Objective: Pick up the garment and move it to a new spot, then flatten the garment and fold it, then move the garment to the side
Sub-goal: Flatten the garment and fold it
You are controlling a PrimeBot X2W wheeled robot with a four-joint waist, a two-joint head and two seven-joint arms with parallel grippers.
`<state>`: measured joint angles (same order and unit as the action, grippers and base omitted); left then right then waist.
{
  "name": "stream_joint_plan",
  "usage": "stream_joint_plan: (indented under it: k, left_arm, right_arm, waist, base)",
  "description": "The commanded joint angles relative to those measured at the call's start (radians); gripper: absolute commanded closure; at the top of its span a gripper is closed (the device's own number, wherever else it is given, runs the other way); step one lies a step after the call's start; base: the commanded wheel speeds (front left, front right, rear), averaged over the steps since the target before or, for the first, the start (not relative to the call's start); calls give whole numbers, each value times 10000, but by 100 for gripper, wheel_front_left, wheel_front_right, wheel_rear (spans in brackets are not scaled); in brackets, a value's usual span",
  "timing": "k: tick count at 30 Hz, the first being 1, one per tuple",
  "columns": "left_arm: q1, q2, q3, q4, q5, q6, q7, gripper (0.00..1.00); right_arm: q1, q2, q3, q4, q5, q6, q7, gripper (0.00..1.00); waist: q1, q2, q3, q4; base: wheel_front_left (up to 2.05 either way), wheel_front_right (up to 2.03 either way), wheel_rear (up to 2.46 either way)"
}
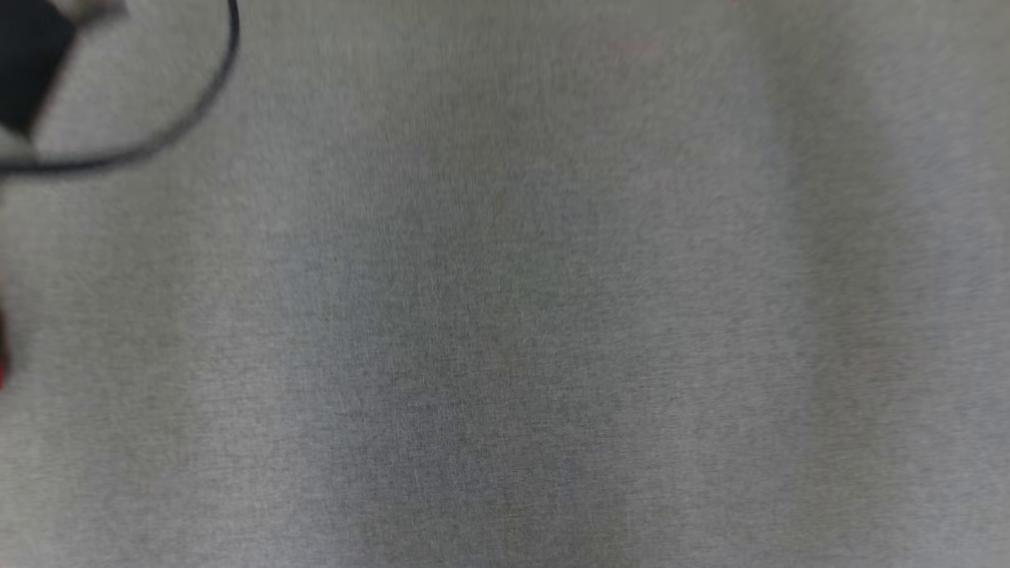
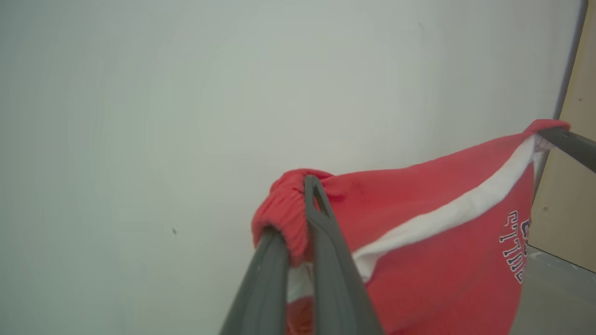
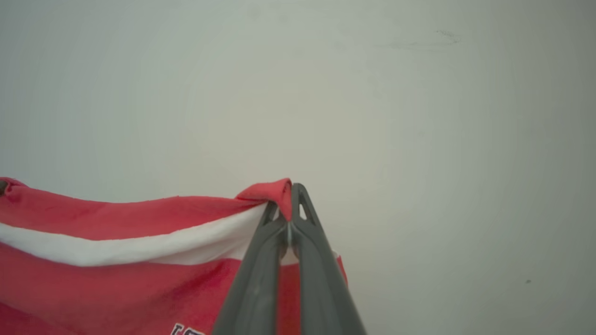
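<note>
Left wrist view: red garment [image 2: 419, 279], white band [image 2: 442, 216], lettering [image 2: 512, 246]; left hand [image 2: 293, 209], right hand [image 3: 288, 204] each pinch edge.

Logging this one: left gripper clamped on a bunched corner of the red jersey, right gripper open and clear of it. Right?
No. The right gripper is also shut on the garment, pinching a corner of its top edge; the right wrist view shows it. The left gripper is clamped on a bunched corner, as stated.

Blurred grey surface [image 1: 552, 315], pale wall [image 2: 186, 93].
Black cable [image 1: 234, 31] curves at 10 o'clock in head view; tan panel [image 2: 572, 186] at 3 o'clock beside the wall.
</note>
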<state>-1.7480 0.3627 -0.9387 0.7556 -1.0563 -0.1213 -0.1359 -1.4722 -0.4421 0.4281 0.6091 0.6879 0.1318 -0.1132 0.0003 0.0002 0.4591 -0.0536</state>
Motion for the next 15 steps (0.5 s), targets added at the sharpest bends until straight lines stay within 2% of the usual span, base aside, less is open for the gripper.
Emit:
stream_joint_plan:
  k: [1,9,15]
  left_arm:
    - [-432,-60,52,188,88,-3,-48,100]
    - [-2702,-553,242,1344,305,-90,-356,100]
    - [-2792,-837,55,1700,131,-89,-556,100]
  right_arm:
    - [-414,63,-52,258,84,-23,64,100]
    - [-3212,365,86,2137,-120,-23,-35,100]
    - [-3709,622,532,2900,167,-23,-441,100]
  waist:
    - [-3,-2,1328,178]
    - [-3,-2,2294,89]
    - [-3,-2,2710,79]
  base:
    - [0,0,0]
    - [0,0,0]
    - [0,0,0]
